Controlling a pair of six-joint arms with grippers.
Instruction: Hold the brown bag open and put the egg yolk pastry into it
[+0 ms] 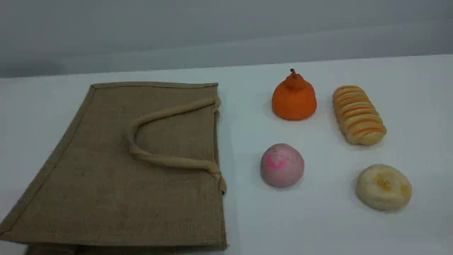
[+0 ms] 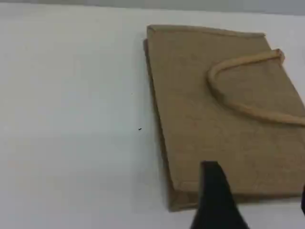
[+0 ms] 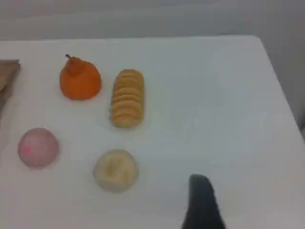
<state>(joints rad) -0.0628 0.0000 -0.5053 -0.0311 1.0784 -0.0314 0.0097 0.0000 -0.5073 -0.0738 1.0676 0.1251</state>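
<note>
The brown bag point(image 1: 134, 170) lies flat and closed on the white table's left half, its beige handle point(image 1: 166, 161) folded across the top. The egg yolk pastry point(image 1: 384, 186), a pale round bun with yellow patches, sits at the front right. No arm shows in the scene view. In the left wrist view my left gripper point(image 2: 259, 200) hangs open above the bag's point(image 2: 214, 119) near edge, empty. In the right wrist view my right gripper point(image 3: 250, 210) shows one dark fingertip point(image 3: 201, 200), to the right of the pastry point(image 3: 116, 170) and apart from it, with nothing held.
A pink-marked ball point(image 1: 282, 165) sits just right of the bag. Behind it stands an orange pear-shaped piece point(image 1: 294, 97), and a long orange-striped bread point(image 1: 358, 115) lies to its right. The table's right edge point(image 3: 279, 90) runs close to the right gripper.
</note>
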